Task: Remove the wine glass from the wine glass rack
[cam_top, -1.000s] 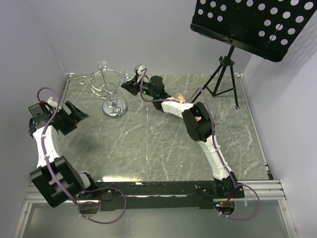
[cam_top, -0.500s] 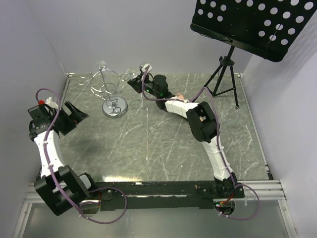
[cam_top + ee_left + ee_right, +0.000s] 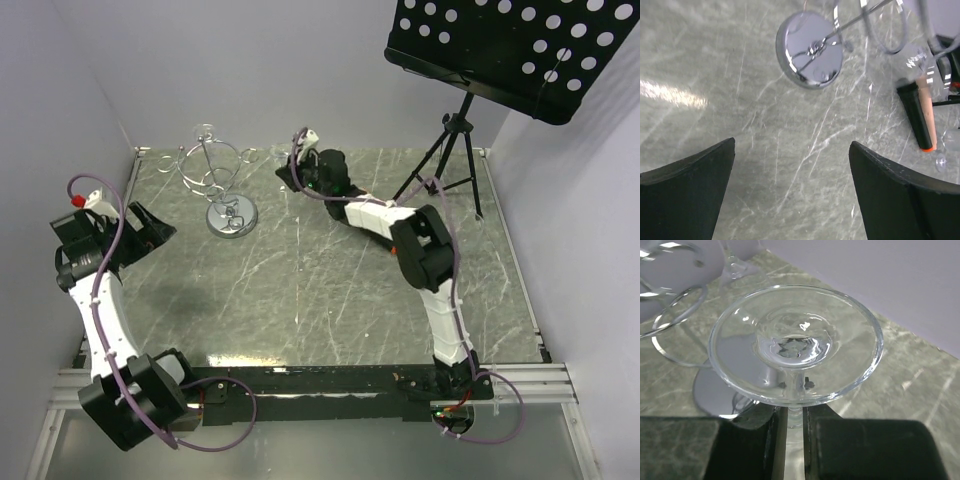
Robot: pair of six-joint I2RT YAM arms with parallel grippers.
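The chrome wine glass rack stands at the far left on its round mirror base. My right gripper is to the right of the rack, apart from it. In the right wrist view it is shut on the stem of the clear wine glass, whose round foot faces the camera. The rack's loops lie behind and to the left of the glass. My left gripper is open and empty at the left edge. The left wrist view shows the rack base ahead of it.
A black perforated music stand on a tripod stands at the far right corner. White walls close the table at the back and left. Cables loop over both arms.
My right gripper has moved to the right, away from the rack, with the glass in it. My left arm has risen slightly.
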